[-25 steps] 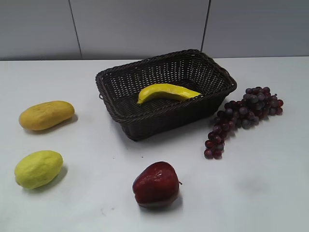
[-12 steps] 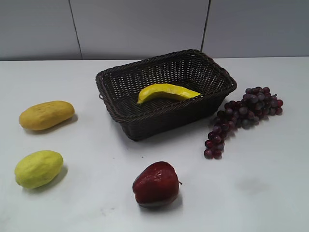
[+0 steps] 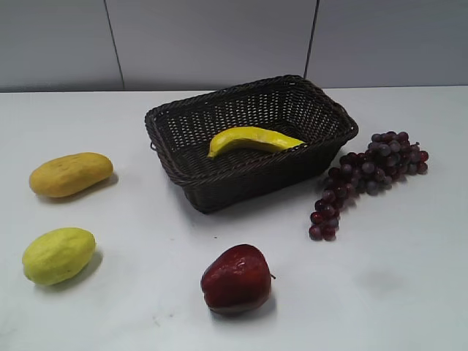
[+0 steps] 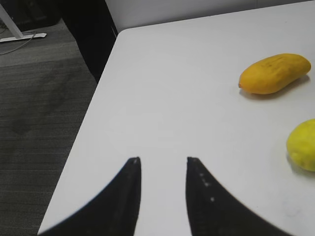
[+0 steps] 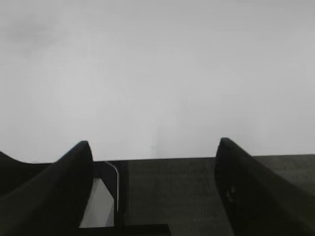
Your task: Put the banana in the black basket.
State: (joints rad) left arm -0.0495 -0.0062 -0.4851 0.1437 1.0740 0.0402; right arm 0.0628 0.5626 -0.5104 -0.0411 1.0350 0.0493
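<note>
The banana [image 3: 252, 139] is lying inside the black basket [image 3: 183, 175], resting lengthwise along the near side, its right tip leaning against the inner face of the front wall just below the braided rim. The basket is sitting on the white counter [image 3: 146, 234] toward the back centre of the exterior view, turned at a slight angle.

Surrounding items — none touching the basket except possibly the grapes:
- a bunch of dark red grapes [image 3: 369, 172] is trailing from just beside the basket's right corner toward the front; whether the two are in contact cannot be told;
- a red apple [image 3: 237, 280] is standing in front of the basket, well apart from it;
- an orange-yellow oval fruit [image 3: 70, 174] is lying to the left;
- a pale yellow-green oval fruit [image 3: 58, 254] is lying nearer the front left.

Neither arm is appearing in the exterior view. In the left wrist view, the left gripper [image 4: 162, 160] is hovering over the counter's corner — its jaws are standing partly apart with nothing between them, and the two oval fruits are showing at the right edge. In the right wrist view, the right gripper [image 5: 153, 142] is holding its jaws spread wide and empty over the bare counter near its edge.
</note>
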